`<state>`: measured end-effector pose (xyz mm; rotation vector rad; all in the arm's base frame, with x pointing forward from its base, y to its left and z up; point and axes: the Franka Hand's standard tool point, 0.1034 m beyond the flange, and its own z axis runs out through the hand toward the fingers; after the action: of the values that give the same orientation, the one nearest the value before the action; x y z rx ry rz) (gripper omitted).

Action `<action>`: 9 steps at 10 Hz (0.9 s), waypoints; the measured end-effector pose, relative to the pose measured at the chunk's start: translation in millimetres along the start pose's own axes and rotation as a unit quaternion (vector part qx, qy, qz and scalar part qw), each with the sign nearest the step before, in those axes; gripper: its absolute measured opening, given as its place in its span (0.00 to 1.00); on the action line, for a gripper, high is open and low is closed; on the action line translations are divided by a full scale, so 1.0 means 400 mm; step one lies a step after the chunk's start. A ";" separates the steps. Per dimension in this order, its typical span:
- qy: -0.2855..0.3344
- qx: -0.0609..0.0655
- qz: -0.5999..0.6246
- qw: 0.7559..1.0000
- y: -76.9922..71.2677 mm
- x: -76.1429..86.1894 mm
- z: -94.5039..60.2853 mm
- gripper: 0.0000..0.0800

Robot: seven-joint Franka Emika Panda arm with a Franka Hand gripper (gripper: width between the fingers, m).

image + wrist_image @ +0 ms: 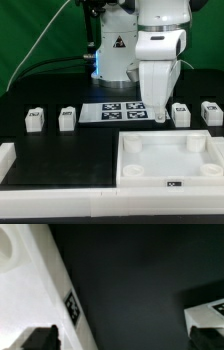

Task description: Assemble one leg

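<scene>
Four small white legs with marker tags stand in a row on the black table: two on the exterior view's left (35,120) (68,118) and two on its right (181,113) (211,111). My gripper (157,113) hangs low between the marker board and the nearer right leg, just behind the large white tray-like part (126,172). In the wrist view my gripper (122,339) is open and empty over bare table, with dark fingertips (40,339) at both sides. A leg (205,311) lies by one finger and the tray's tagged edge (45,291) by the other.
The marker board (118,110) lies flat behind the tray. A white raised border (40,190) runs along the front and the left side of the table. The robot base (112,50) stands at the back.
</scene>
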<state>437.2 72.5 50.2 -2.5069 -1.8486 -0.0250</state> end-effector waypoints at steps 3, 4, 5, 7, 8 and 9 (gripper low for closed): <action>0.001 0.001 0.143 0.990 -0.002 0.001 0.001 0.81; 0.007 0.001 0.238 0.971 -0.011 0.000 0.003 0.81; 0.011 0.001 0.315 0.949 -0.030 0.013 0.007 0.81; 0.014 0.006 0.456 0.890 -0.071 0.071 0.008 0.81; 0.015 0.011 0.516 0.856 -0.088 0.095 0.010 0.81; 0.014 0.012 0.520 0.854 -0.110 0.129 0.011 0.81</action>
<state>410.3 135.1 47.6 -3.0622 -0.2705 -0.0133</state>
